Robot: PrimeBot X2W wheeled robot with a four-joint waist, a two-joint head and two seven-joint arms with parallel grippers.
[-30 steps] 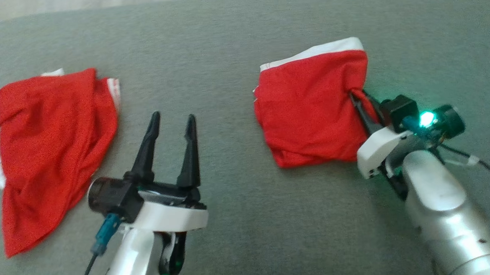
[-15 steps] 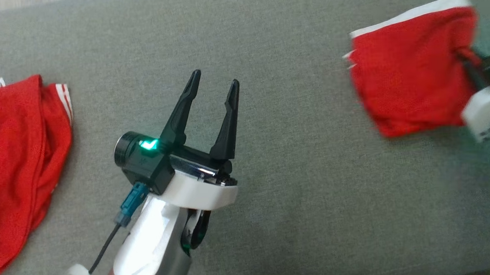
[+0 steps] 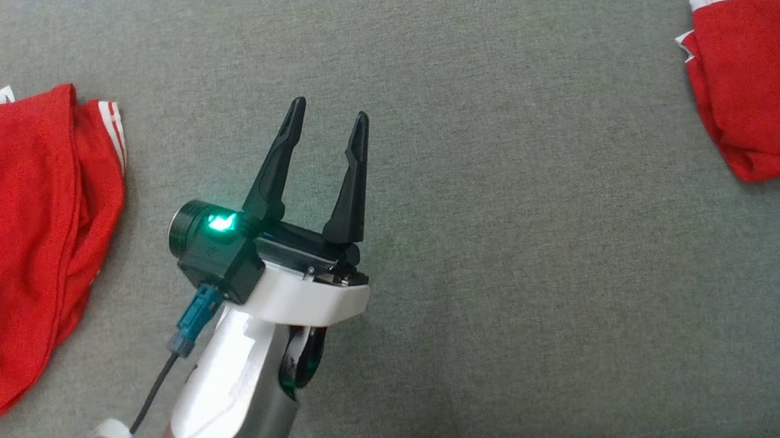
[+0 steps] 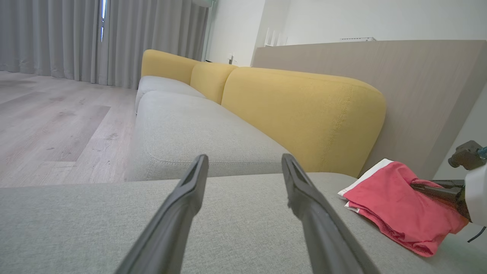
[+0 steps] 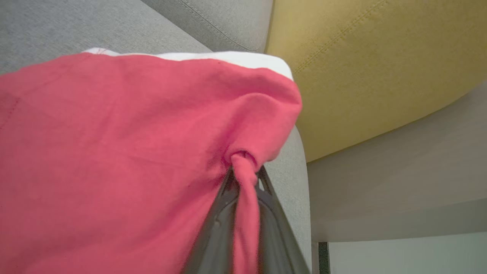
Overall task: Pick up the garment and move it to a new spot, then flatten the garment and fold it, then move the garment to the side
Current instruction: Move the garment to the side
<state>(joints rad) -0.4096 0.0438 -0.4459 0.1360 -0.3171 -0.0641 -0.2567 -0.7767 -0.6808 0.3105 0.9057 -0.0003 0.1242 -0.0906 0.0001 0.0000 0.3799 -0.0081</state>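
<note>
Left pincer [image 3: 328, 110] is seen nearest, poised over the grey sofa seat [image 3: 498, 253]. Its two dark fingers are spread wide and nothing is held between them. To its left, well apart from it, a second red cloth [image 3: 24, 251] is spread crumpled on the seat. Farther off to the right, the folded garment [image 3: 750, 93], red with a white band, is laid on the seat close to its end. A bunched fold at the garment's edge is clamped between the nearly closed fingers of the right pincer [image 5: 245, 173]. Behind the seat a yellow backrest [image 4: 296, 114] is seen, and beyond it a wooden floor [image 4: 57, 125] and grey curtains [image 4: 57, 38].
</note>
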